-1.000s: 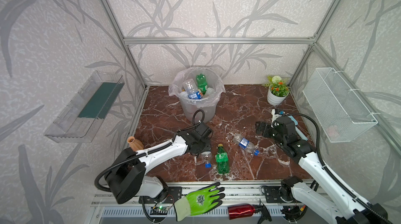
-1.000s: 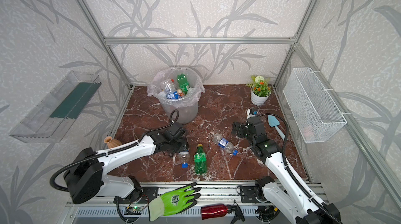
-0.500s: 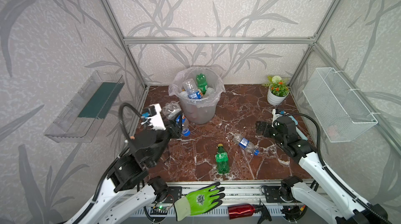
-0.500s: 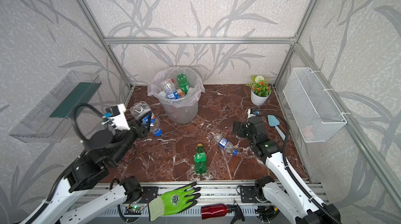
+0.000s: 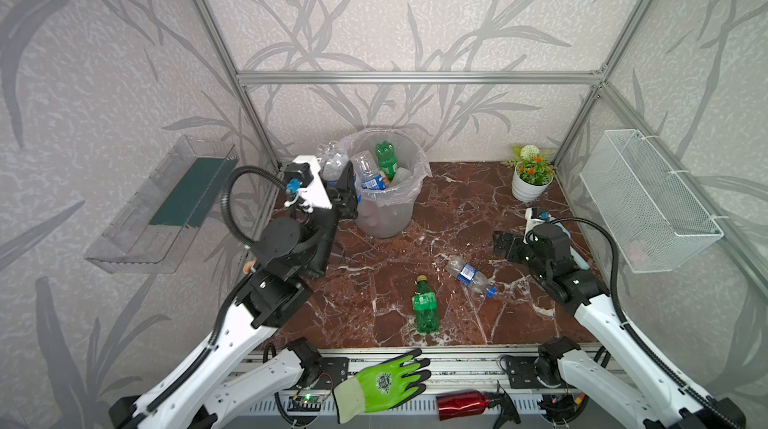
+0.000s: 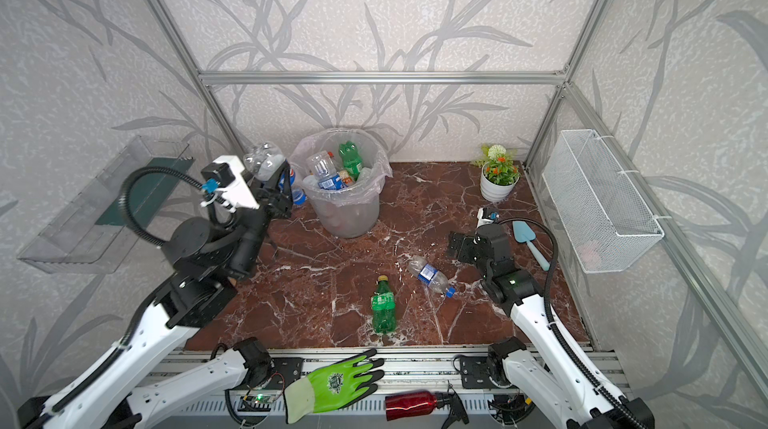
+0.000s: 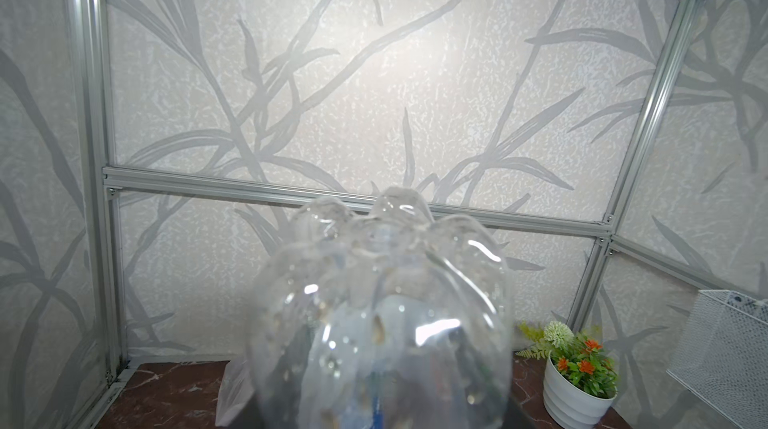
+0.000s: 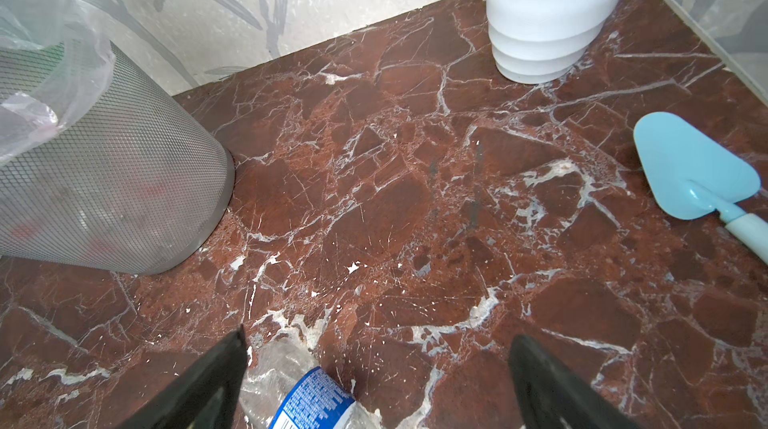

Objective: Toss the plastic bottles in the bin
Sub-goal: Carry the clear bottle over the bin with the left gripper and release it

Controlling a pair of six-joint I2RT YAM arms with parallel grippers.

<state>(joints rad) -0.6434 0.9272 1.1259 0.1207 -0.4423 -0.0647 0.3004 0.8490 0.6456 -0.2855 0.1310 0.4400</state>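
Showing the held bottle [image 6: 264,161], clear with a blue label, clamped between the narrowly set jaws of the left tool [image 6: 277,190]. The arm carries it high beside the bin [image 6: 353,215]. The bottle is steeply tilted, its lobed base uppermost and its capped end lowest. In the left wrist view that base [image 7: 382,314] fills the lower middle of the frame.

The relation that governs the coming move is sideways. In both top views the bottle lies just outside the bin's rim on the left, and the open mouth lies to its right. It appears to ride at about rim height or a little above, though how much it clears the rim cannot be told. The likely requirement is a short carry rightward over the mouth before release. Let go where it is, the bottle would probably fall outside the wall.

Several bottles already lie inside the bin. Two remain on the surface [image 5: 457,198]:
- The blue-labelled bottle [image 5: 467,275] lies on its side on a diagonal, just beside the right tool [image 5: 505,246], whose jaws stand wide apart and empty. In the right wrist view it [image 8: 307,398] sits off-centre, close to one finger.
- The green bottle [image 5: 424,306] lies with its yellow cap toward the bin.

The right arm is the nearer to both.
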